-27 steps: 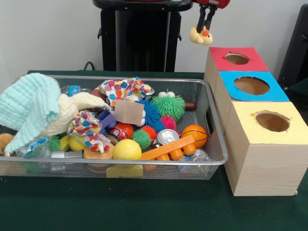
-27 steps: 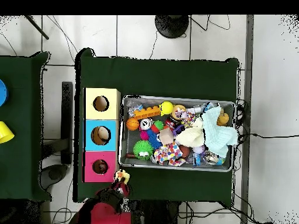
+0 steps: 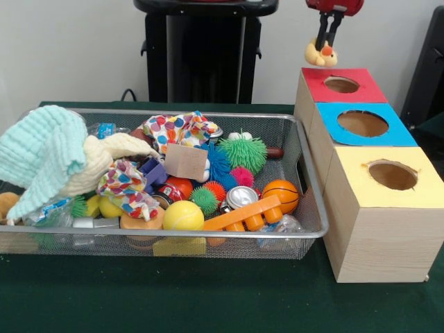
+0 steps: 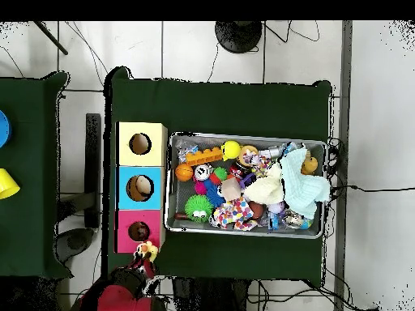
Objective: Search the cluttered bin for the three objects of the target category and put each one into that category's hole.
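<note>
- The gripper (image 3: 327, 43) is seen at the top right of the front view, hanging from the red arm, its two dark fingers clamped on the yellow duck (image 3: 320, 55).
- The duck, with its orange beak, is held in the air above and just behind the far edge of the red-topped box (image 3: 343, 86); it is not touching the box.
- In the overhead view the duck (image 4: 147, 252) is found just beside the red box's robot-side edge, near but not over the round hole (image 4: 139, 231).
- The hole (image 3: 341, 84) in the red top is open, and nothing can be made out inside it.
- Three wooden boxes are set in a row touching one another: red, then the blue-topped box (image 3: 362, 124), then the yellow-topped box (image 3: 388, 177).
- The wire mesh bin (image 3: 313, 201) is placed just beside the row of boxes on the green table (image 3: 208, 298).
- The bin is filled with clutter: a pale green cloth (image 3: 41, 156) at one end, a spotted cloth (image 3: 182, 130), a green spiky ball (image 3: 243, 153), a small basketball (image 3: 281, 194), a yellow ball (image 3: 182, 216) and an orange bar with a row of round pegs.
- A tan rounded thing (image 3: 7, 202) shows at the bin's end under the pale green cloth; it may be a plush animal, but too little is visible to tell.
- No tiger-striped plush can be picked out with confidence among the clutter.
</note>
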Motion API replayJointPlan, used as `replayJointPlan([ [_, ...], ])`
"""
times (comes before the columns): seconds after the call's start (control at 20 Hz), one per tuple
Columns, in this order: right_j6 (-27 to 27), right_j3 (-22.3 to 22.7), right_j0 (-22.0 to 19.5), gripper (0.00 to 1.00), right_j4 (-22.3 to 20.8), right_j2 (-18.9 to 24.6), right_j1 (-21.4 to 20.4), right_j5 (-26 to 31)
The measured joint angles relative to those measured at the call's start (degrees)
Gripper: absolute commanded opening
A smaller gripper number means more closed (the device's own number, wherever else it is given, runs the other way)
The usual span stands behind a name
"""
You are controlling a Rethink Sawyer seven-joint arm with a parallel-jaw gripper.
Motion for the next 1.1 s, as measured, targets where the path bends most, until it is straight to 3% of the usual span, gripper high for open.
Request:
replayJointPlan([
  [0.85, 0.0, -0.17, 5.12, 0.0, 7.52, -0.94, 2.8, 0.51],
  [1.1, 0.0, -0.76, 6.0, 0.0, 8.93, -2.03, 2.78, 4.15],
])
